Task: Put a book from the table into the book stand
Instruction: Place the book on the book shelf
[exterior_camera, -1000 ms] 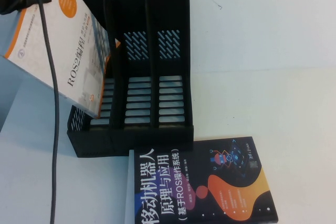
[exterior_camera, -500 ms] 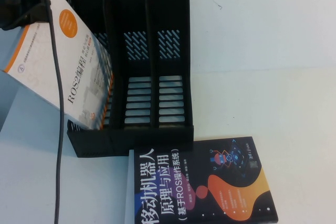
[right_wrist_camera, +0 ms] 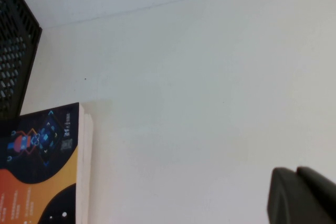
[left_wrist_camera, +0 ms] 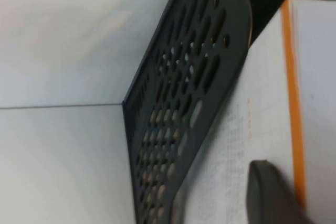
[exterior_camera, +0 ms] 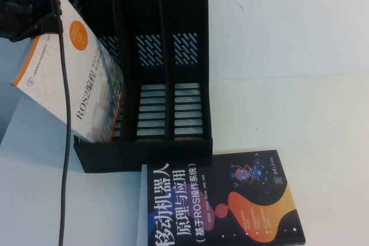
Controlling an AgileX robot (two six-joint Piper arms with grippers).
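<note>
My left gripper (exterior_camera: 36, 20) is at the far left, shut on the top edge of the white-grey book (exterior_camera: 72, 73) with orange stripes and "ROS2" title. The book hangs tilted, its lower corner inside the leftmost slot of the black book stand (exterior_camera: 167, 4), leaning on the left wall. In the left wrist view one finger (left_wrist_camera: 270, 192) presses on the book (left_wrist_camera: 252, 119) beside the stand's perforated side (left_wrist_camera: 184, 98). My right gripper (right_wrist_camera: 302, 195) is shut and empty over the white table (right_wrist_camera: 210, 77), out of the high view.
A black book with orange-blue artwork (exterior_camera: 222, 200) lies flat on the table (exterior_camera: 288, 73) against the stand's front; it also shows in the right wrist view (right_wrist_camera: 42, 166). The left arm's cable (exterior_camera: 62, 142) hangs down past the book. The stand's middle and right slots hold nothing.
My left gripper has lowered and shifted right with the book. The book's lower corner has slid deeper into the leftmost slot and the book stands steeper.
</note>
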